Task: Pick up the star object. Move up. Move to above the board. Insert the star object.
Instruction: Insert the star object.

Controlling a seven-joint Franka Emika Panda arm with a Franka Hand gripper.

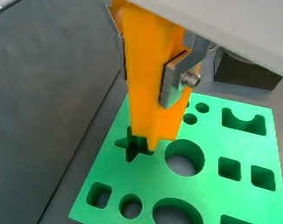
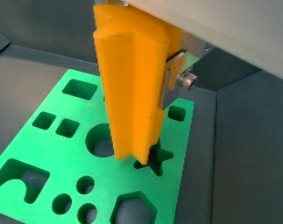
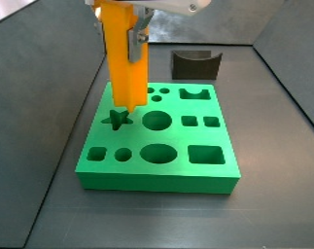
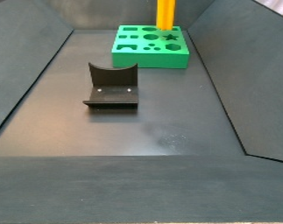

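Above the board [image 3: 159, 146], the gripper [image 3: 130, 39] hangs at the upper edge of a side view, its jaws clenched on the upper part of the star object [image 3: 122, 68]. That piece is a tall, bright orange prism with ridged sides, held upright and pointing straight down. One flat silver finger [image 1: 175, 77] presses against the side of the orange prism in a wrist view, and the same kind of plate [image 2: 178, 80] shows against it from the opposite angle; the finger on the far side is hidden behind the piece. Less than half of the prism's length extends below the fingers. Its lower end sits a little to the side of the star-shaped hole [image 3: 117, 120] in the green board, near the board's edge, and in both wrist views the dark points of that hole [image 1: 134, 144] peek out beside the orange tip [image 2: 155, 161]. The tip has not entered the hole. The board is a thick green block with circles, squares and other cut-outs on top, resting on the dark floor. A dark grey U-shaped block [image 4: 110, 85] stands well apart from the board [image 4: 151, 45], and the orange prism [image 4: 166, 15] rises from the board's far side in that side view.
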